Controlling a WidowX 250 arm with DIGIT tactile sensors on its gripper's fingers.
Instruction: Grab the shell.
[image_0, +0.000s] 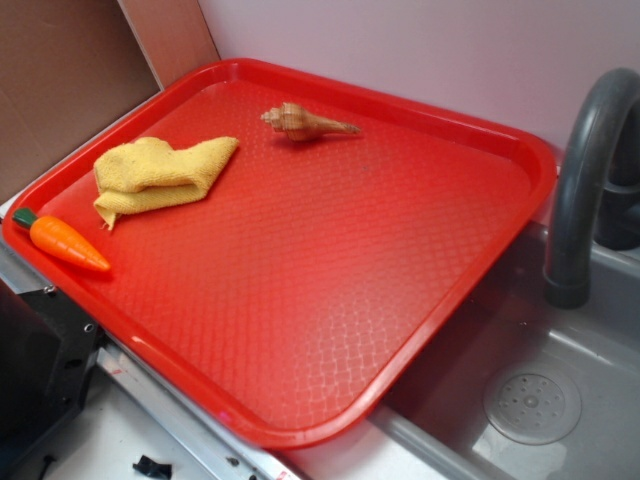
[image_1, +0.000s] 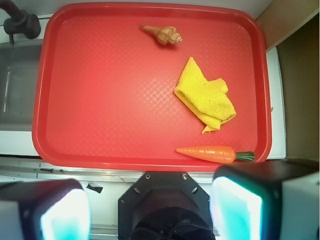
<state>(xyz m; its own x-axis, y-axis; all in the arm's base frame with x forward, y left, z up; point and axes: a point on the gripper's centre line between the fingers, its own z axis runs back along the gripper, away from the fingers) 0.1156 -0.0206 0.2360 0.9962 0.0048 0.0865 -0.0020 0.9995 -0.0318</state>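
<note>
The tan-brown spiral shell (image_0: 305, 123) lies on its side near the far edge of the red tray (image_0: 330, 300), its thin tail pointing right. From the wrist view the shell (image_1: 162, 34) sits at the tray's far side, top centre. My gripper (image_1: 150, 210) hangs high above the tray's near edge, far from the shell, with its two fingers wide apart and nothing between them. The exterior view does not show the gripper.
A crumpled yellow cloth (image_0: 160, 172) lies left of the shell, and an orange toy carrot (image_0: 65, 243) rests by the tray's left rim. A grey sink (image_0: 540, 400) with a dark curved faucet (image_0: 585, 180) is to the right. The robot's black base (image_1: 167, 205) sits below the tray.
</note>
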